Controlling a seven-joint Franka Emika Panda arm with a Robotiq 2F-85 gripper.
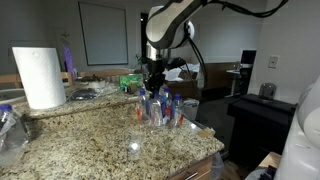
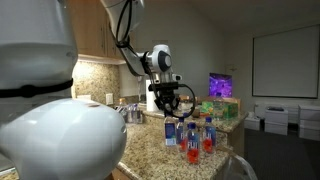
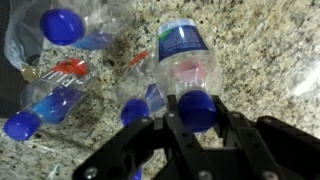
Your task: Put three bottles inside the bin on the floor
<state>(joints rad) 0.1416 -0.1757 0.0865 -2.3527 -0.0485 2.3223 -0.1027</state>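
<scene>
Several small clear bottles (image 1: 162, 108) with blue caps and labels stand in a group on the granite counter (image 1: 90, 135); they also show as bottles (image 2: 196, 135) in both exterior views. My gripper (image 3: 197, 108) comes down over the group, as the gripper (image 1: 153, 88) in an exterior view shows. Its jaws are shut on the blue cap of one bottle (image 3: 186, 52). Three more bottles show in the wrist view: one (image 3: 45, 105) at the left, one (image 3: 62, 25) at the top left, one (image 3: 136, 100) beside the held bottle. The bin shows beside the counter in an exterior view.
A big white paper-towel roll (image 1: 40, 77) stands at the counter's far left, with a clear plastic bottle (image 1: 8, 125) in front of it. Green packaging (image 1: 130, 82) lies behind the bottles. The counter's edge (image 1: 190, 160) drops off near the group.
</scene>
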